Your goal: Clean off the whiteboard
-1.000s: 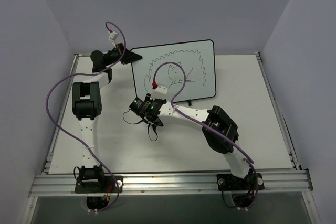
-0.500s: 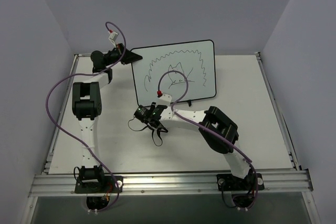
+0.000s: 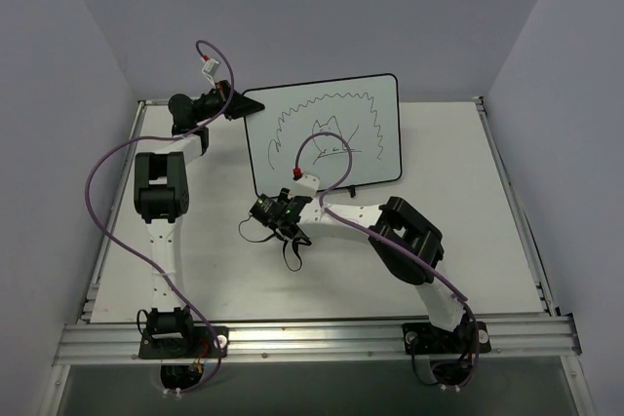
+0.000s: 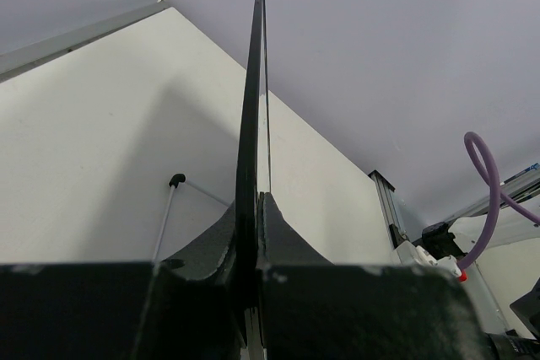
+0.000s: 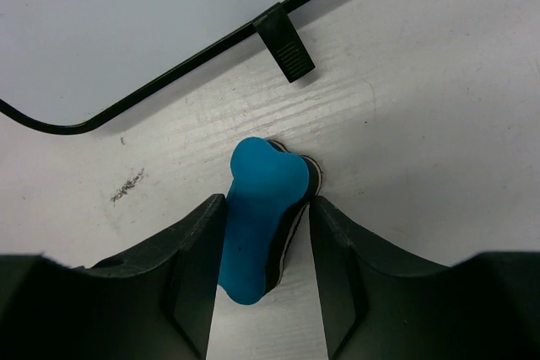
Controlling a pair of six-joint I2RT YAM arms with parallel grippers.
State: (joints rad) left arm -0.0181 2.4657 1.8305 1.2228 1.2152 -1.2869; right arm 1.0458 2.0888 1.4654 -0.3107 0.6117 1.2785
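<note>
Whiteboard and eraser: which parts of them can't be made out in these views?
Top external: the right gripper covers the eraser, seen only at the right wrist.
Left wrist: the whiteboard is edge-on in the left gripper, so its scribbles face away.
Right wrist: the picture's top edge cuts off the whiteboard above its foot; no scribbles show.

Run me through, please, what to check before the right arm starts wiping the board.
1. Left gripper clamped on the whiteboard edge: ok.
2. Blue eraser held in the right gripper: ok.
3. Board's foot resting on the table: ok.
4. Eraser against the board face: not ok; it sits low by the bottom frame.
5. Scribbles wiped: not ok.
6. Purple cable clear of the board: cannot tell.
</note>
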